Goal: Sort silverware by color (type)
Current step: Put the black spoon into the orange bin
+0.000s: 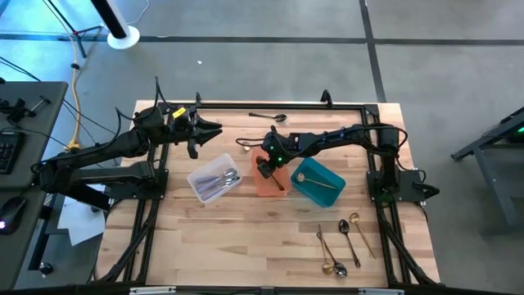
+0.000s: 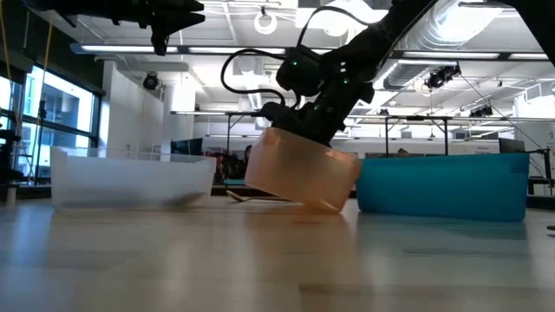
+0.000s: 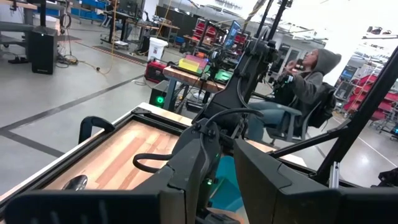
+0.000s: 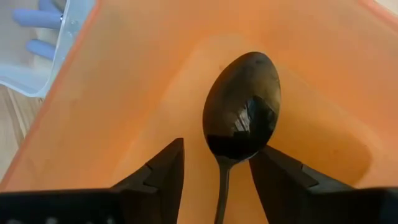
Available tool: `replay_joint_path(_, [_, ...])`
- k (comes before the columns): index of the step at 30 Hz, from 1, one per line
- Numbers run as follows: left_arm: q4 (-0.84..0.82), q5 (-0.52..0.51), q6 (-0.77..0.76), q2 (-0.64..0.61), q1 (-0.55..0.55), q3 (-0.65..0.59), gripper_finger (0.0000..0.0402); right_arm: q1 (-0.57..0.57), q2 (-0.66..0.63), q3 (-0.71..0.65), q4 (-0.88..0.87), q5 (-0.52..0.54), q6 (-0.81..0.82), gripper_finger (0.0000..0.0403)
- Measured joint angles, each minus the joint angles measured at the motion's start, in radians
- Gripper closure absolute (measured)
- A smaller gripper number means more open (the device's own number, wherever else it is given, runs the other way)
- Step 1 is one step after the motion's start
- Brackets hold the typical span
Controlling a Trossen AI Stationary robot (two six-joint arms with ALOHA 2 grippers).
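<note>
My right gripper (image 1: 266,170) is down inside the orange bin (image 1: 278,185), open. A black spoon (image 4: 242,106) lies between its fingers, bowl against the bin's inner wall. In the low view the orange bin (image 2: 303,169) stands tilted, its left end raised and its right lower edge on the table. Silver pieces (image 1: 221,182) lie in the clear bin (image 1: 196,179). A gold spoon (image 1: 321,182) lies in the teal bin (image 1: 315,164). My left gripper (image 1: 214,127) hovers open above the table's far left, holding nothing. My right gripper (image 4: 219,152) reaches into the orange bin from above, slanting in from the table's right. Its fingers (image 4: 168,168) stand either side of the black spoon's handle (image 4: 221,186) with a gap to each. Whether they touch the tilted bin I cannot tell; its wall hides them.
Another black spoon (image 1: 270,116) lies near the table's far edge. Several gold and black pieces (image 1: 340,242) lie loose on the near right of the table. A person (image 3: 305,81) sits beyond the table. Bare wood shows near left and near middle.
</note>
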Motion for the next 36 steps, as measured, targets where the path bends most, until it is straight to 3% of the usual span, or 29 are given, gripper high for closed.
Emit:
replay_joint_path(13, [-0.001, 0.0, -0.001, 0.0, 0.0, 0.0, 0.0316, 0.0, -0.012, 0.088, -0.108, 0.011, -0.03, 0.0238])
replay_joint_path(23, [-0.001, 0.0, -0.002, 0.0, 0.0, 0.0, 0.0316, -0.006, -0.026, 0.206, -0.34, 0.014, -0.206, 0.0238])
replay_joint_path(29, [-0.001, 0.0, -0.001, 0.0, 0.0, 0.0, 0.0316, -0.023, -0.129, 0.214, -0.42, 0.034, -0.314, 0.0238])
replay_joint_path(36, [-0.001, 0.0, -0.001, 0.0, 0.0, 0.0, 0.0316, -0.03, -0.322, 0.176, -0.518, 0.139, -0.446, 0.0238])
